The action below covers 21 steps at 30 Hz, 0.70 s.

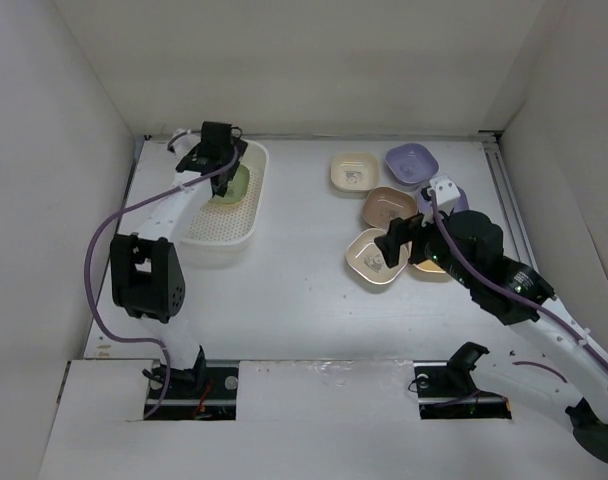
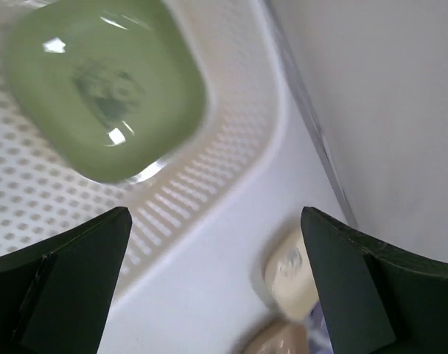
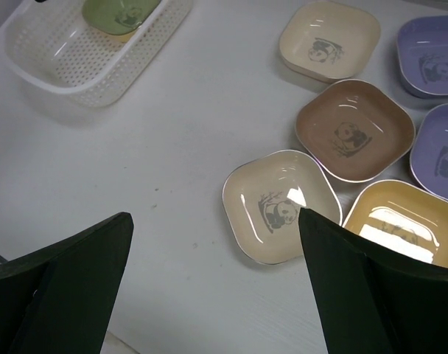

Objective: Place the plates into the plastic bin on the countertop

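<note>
Ok, L fingers [image 2: 77, 280] wide, green plate [image 2: 106, 88] sits in bin [image 2: 209, 192]: lift straight up, clear of bin rim. R fingers [image 3: 62, 295] wide too, nr beige plate [image 3: 279, 206].

Left arm [image 1: 174, 205]: white tubular links are joined by boxy black joint housings, and a lavender cable [image 1: 92, 262] is carried in a loose loop well behind the black left gripper [image 1: 224, 180]. Right arm [image 1: 554, 340]: the same white links and rounded black housings are fitted, with a purple cable [image 1: 439, 225] strung along them and a small white block [image 1: 444, 190] mounted just behind the black right gripper [image 1: 392, 250]. In both wrist views the fingers [image 2: 69, 287] are shown as broad, dark, matte wedges with plain flat inner faces.
</note>
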### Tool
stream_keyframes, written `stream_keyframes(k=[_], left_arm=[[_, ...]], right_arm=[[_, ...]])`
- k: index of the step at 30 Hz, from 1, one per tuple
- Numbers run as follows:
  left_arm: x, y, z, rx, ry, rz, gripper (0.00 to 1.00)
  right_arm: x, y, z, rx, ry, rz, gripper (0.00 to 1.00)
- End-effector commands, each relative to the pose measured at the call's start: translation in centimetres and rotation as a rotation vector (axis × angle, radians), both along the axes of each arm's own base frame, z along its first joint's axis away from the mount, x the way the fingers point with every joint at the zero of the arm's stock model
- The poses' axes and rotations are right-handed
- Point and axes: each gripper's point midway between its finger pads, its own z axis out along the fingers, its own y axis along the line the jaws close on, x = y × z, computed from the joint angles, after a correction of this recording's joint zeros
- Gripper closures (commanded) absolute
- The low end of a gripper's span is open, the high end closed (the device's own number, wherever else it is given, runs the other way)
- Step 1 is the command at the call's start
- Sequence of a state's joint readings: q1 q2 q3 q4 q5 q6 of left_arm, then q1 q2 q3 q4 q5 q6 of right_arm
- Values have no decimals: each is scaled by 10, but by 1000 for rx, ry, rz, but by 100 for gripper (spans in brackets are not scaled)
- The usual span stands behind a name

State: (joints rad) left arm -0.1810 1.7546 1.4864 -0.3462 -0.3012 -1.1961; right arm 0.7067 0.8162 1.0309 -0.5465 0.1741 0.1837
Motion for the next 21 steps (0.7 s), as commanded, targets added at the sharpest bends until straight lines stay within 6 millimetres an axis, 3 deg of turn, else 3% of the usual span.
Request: stream_keyframes(k=[1,2,4,5,7,8,11,12,15,17,18,21], left_arm=[[4,-79,63,187,-161,-323,0],[-9,-127,59,216,-157,-463,0],[-21,-172,46,295,-135,-635,0],[-36,-208,25,313,-102,-740,0],[-50,-238,6,336,-78,-852,0],[-63,-255,-13,369,-44,-918,0],[-87,-272,-42,404,-5,-1010,0],[-98,-286,-50,423,-12,-1073,0],[-130,-295,-79,444,49,-1141,0],[-138,-287,-96,460,94,-1118,0],[-150,-280,-118,450,141,-1132,2],[-161,-281,-132,429,137,-1162,7]], right_arm=[[10,-17,16,14,-52,-112,0],[13,-23,16,10,-43,-146,0],[17,-39,15,3,-29,-230,0],[18,-45,17,9,-27,-263,0],[16,-51,20,26,-31,-280,0],[15,-55,23,34,-39,-291,0],[3,-66,37,71,-71,-305,0],[-3,-71,44,103,-91,-307,0],[-11,-76,55,121,-109,-307,0],[-15,-79,57,121,-109,-307,0],[-15,-79,57,121,-109,-307,0],[-17,-81,59,128,-115,-307,0]])
